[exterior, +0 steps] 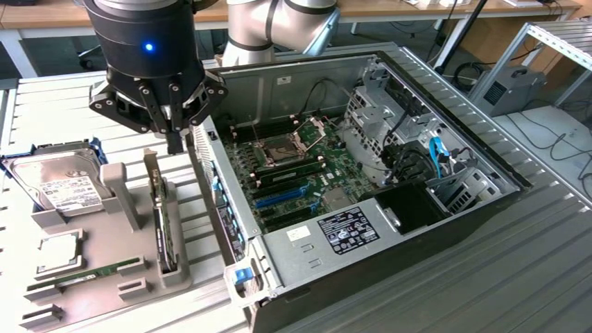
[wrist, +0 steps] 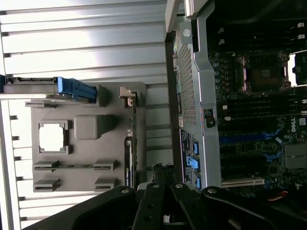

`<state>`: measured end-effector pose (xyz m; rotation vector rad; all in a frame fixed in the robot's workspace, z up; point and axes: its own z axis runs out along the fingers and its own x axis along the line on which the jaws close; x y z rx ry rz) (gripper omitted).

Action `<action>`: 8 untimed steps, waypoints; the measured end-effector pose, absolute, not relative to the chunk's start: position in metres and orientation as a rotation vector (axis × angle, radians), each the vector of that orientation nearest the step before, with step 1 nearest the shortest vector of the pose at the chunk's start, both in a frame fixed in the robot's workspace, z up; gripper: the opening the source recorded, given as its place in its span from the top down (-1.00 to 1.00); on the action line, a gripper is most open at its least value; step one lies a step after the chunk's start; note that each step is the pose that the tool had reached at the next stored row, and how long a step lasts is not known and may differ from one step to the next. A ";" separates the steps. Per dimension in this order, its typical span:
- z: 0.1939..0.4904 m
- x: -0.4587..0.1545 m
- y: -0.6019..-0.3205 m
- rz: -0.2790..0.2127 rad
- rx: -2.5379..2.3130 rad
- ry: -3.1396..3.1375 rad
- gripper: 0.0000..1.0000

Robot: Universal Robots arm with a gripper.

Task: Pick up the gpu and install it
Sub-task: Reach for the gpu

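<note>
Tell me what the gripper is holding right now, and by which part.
Nothing. The gripper hangs shut and empty beside the gpu, which stands on edge in its grey holder.

Not much could actually be read. On the motherboard (wrist: pixel 259 120), a small white mark (wrist: pixel 302 121) at the board's edge looked like the Dell name, turned sideways. The black sticker (exterior: pixel 346 229) on the metal cover carried white print and symbols too fine to make out. So did the white label (exterior: pixel 66 192) on the hard drive (exterior: pixel 37 170).
</note>
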<state>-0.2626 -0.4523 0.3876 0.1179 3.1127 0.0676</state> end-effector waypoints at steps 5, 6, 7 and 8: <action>0.387 -0.263 -0.453 0.068 0.118 3.113 0.79; 0.387 -0.263 -0.454 0.068 0.118 3.113 0.79; 0.387 -0.263 -0.454 0.068 0.118 3.113 0.79; 0.387 -0.263 -0.454 0.068 0.118 3.113 0.79</action>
